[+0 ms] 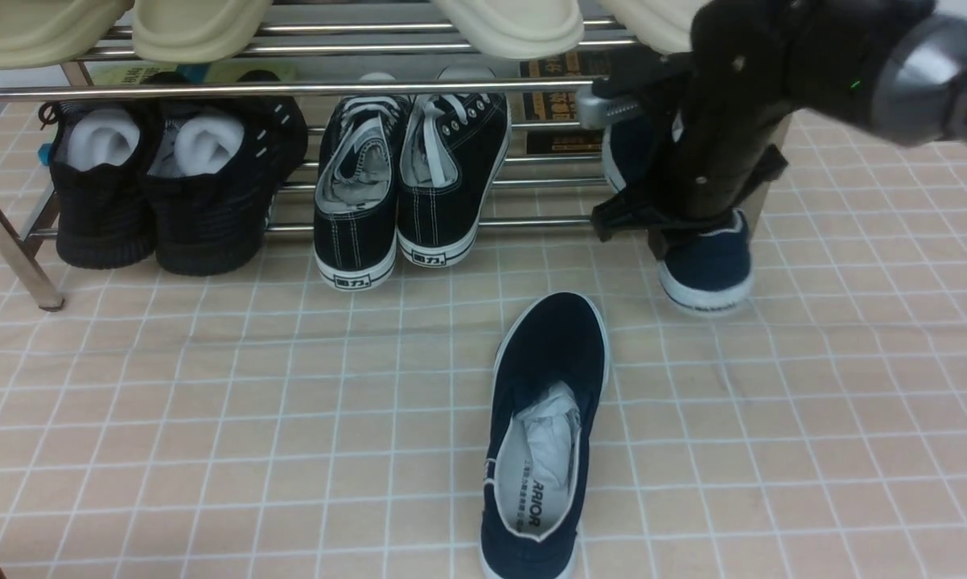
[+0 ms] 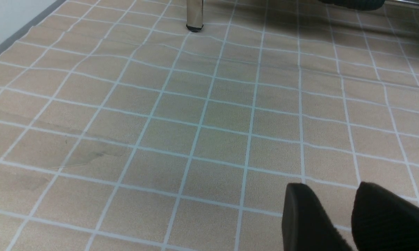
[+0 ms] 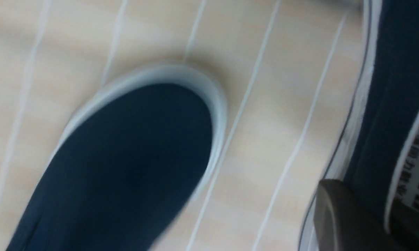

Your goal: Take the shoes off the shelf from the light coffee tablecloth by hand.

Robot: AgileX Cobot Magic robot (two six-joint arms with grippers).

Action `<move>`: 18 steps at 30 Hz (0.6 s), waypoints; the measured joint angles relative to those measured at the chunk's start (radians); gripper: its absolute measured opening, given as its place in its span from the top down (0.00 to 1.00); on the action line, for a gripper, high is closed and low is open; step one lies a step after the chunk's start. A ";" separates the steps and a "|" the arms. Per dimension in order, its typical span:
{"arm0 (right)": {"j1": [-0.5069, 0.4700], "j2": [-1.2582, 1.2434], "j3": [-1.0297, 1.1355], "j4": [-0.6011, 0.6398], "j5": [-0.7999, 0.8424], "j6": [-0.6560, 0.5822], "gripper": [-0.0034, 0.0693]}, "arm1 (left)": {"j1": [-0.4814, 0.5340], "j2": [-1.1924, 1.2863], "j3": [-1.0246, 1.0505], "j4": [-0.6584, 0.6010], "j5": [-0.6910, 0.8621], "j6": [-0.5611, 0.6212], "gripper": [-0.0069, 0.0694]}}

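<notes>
Navy slip-on number two point(image 1: 705, 265) is the one in hand. My right claw point(image 1: 667, 235), upper right of the front view, looks pinched on its collar. In the wrist view one finger point(image 3: 338, 216) presses the shoe's outer wall beside the printed insole, though blur leaves me short of certain. The shoe's heel pokes out at the right end of the shelf point(image 1: 290, 88), low over the light coffee tablecloth point(image 1: 210, 402); its toe is hidden behind the arm. Its mate point(image 1: 549, 362) lies on the cloth at lower centre, clear of the rack. My left claw point(image 2: 352, 212) hangs over bare cloth holding nothing; how far shut, I can't tell. Next, I reckon: lift slightly, draw it off the bars, and set it beside the mate.
</notes>
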 joint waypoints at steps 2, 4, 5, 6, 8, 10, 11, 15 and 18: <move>0.005 -0.036 0.008 0.033 0.051 -0.020 0.93 | 0.000 0.000 0.000 0.000 0.000 0.000 0.60; 0.017 -0.094 0.050 0.069 0.089 -0.025 0.93 | 0.000 0.000 0.000 0.000 0.000 0.000 0.60; 0.024 -0.122 0.085 0.076 0.096 -0.024 0.93 | 0.000 0.000 0.000 0.000 0.000 0.000 0.60; 0.029 -0.141 0.096 0.081 0.096 -0.021 0.93 | 0.000 0.000 0.000 0.000 0.000 0.000 0.60; 0.039 -0.181 0.161 0.083 0.093 -0.011 0.93 | 0.000 0.000 0.000 0.000 0.000 0.000 0.60; 0.052 -0.231 0.229 0.083 0.088 0.012 0.93 | 0.000 0.000 0.000 0.000 0.000 0.000 0.60; 0.060 -0.256 0.275 0.083 0.085 0.033 0.93 | 0.000 0.000 0.000 0.000 0.000 0.000 0.60; 0.091 -0.314 0.416 0.089 0.048 0.092 0.93 | 0.000 0.000 0.000 0.000 0.000 0.000 0.60; 0.116 -0.313 0.508 0.092 -0.050 0.124 0.93 | 0.000 0.000 0.000 0.000 0.000 0.000 0.60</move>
